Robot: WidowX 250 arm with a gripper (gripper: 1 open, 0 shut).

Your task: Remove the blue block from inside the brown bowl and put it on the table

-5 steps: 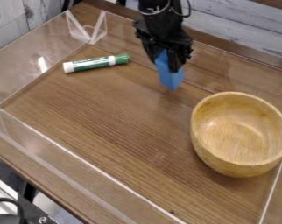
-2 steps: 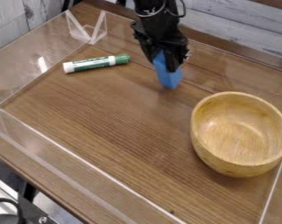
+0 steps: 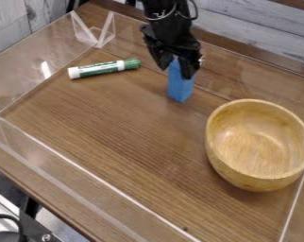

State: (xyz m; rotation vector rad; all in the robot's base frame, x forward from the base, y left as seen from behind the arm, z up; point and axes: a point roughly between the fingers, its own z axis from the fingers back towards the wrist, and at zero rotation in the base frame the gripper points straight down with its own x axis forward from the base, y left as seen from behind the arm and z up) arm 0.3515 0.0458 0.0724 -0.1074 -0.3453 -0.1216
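My black gripper (image 3: 177,59) is hanging spread open over the small blue rectangular block (image 3: 180,82), which is standing upright on the dark wood-grain table (image 3: 104,142), at 10 o'clock from the round light-brown wooden bowl (image 3: 258,144).

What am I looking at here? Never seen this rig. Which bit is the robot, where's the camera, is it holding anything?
There is one view, from a camera set above and in front of the table, a dark wood top with low clear walls. The black thing at the top is the robot arm's gripper, pointing steeply down. Right under it the blue block stands upright on the table. The jaws look open around its top, so it seems released rather than gripped. To the right sits the brown bowl, empty. At the left lies a green-and-white marker.
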